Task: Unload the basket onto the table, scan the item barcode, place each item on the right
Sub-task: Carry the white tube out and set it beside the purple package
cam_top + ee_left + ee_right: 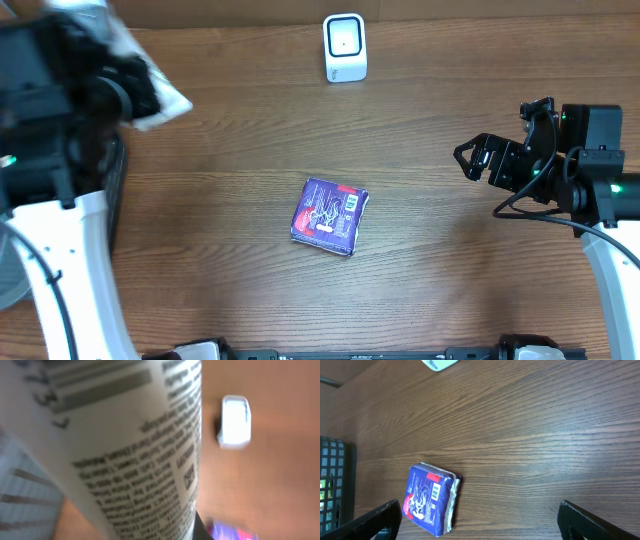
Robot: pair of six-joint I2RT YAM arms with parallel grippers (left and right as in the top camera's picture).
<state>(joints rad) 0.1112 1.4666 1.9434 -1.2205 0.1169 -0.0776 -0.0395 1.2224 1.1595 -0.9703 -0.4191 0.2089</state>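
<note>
The left arm is hanging raised over the far-left corner of the worktop (230, 150), its pincer (135, 90) pressed together and pinching a white packet (125, 445), which is filling the wrist view at a tilt, printed side showing. The scanner (345, 47) is standing at the far edge, well apart. The right arm is sitting at the right side, its pincer (479, 507) spread wide, facing a blue packet (330, 215) lying flat mid-worktop.

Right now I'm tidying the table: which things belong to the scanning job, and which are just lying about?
For the job: scanner; white packet, held up; blue packet, likely another item to scan; dark basket at the edge, with goods in it.
Lying about: nothing.
</note>
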